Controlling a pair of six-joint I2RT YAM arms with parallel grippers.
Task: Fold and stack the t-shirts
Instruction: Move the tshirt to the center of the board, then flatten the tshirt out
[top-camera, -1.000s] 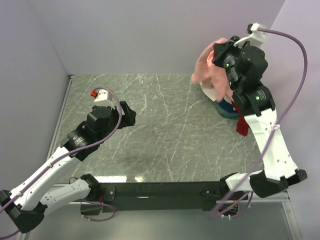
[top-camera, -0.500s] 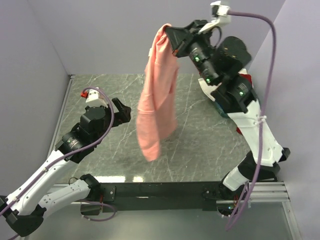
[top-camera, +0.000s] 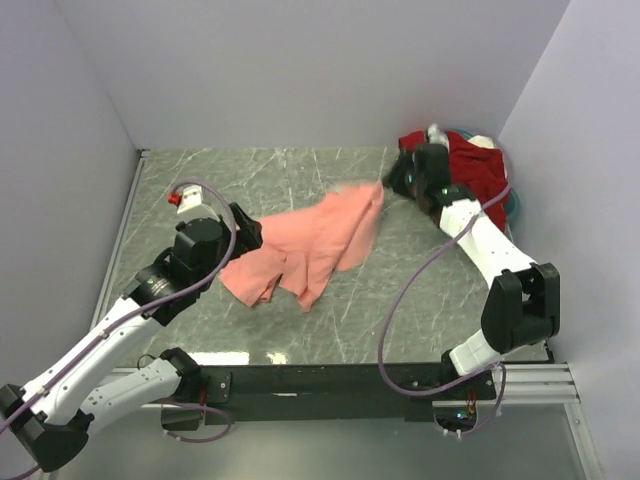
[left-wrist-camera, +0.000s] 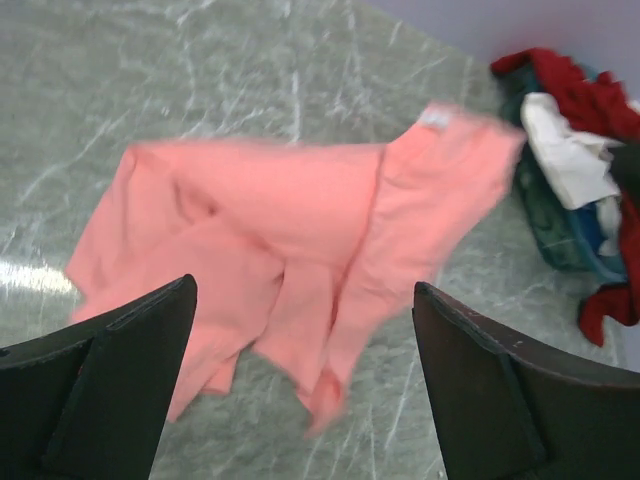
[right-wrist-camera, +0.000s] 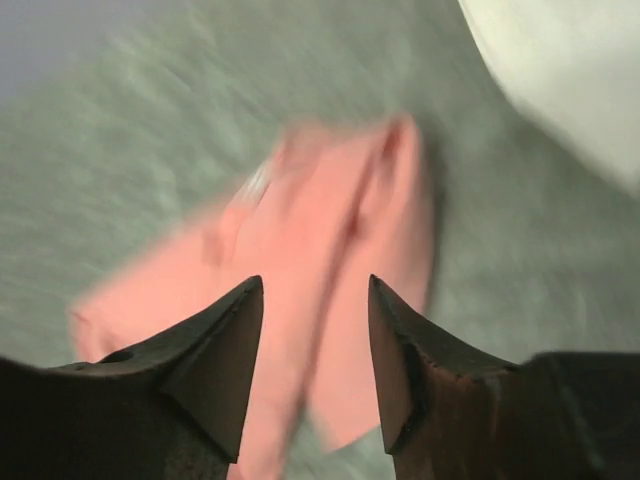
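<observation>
The salmon-pink t-shirt (top-camera: 305, 250) lay rumpled on the middle of the table (top-camera: 330, 330). It was spread out rather than folded, with one sleeve end bunched at its near left corner. Its far right corner reached up toward the right gripper (top-camera: 392, 182).

From the right wrist view, which was badly smeared, I saw that gripper (right-wrist-camera: 312, 290) with its jaws parted and nothing pinched between them. The pink cloth (right-wrist-camera: 300, 250) showed through the gap, lying on the table beyond. I could not tell whether the fingertips touched it.

The left gripper (top-camera: 250, 232) hung just beside the shirt's left edge. In its own camera its jaws (left-wrist-camera: 305, 290) stood spread wide and empty above the shirt (left-wrist-camera: 300, 230).

The other shirts sat in a heap at the far right corner, well apart from the pink one: the dark red t-shirt (top-camera: 470, 165) on top, with the white t-shirt (left-wrist-camera: 565, 160) tangled below it in the teal-blue basket.
</observation>
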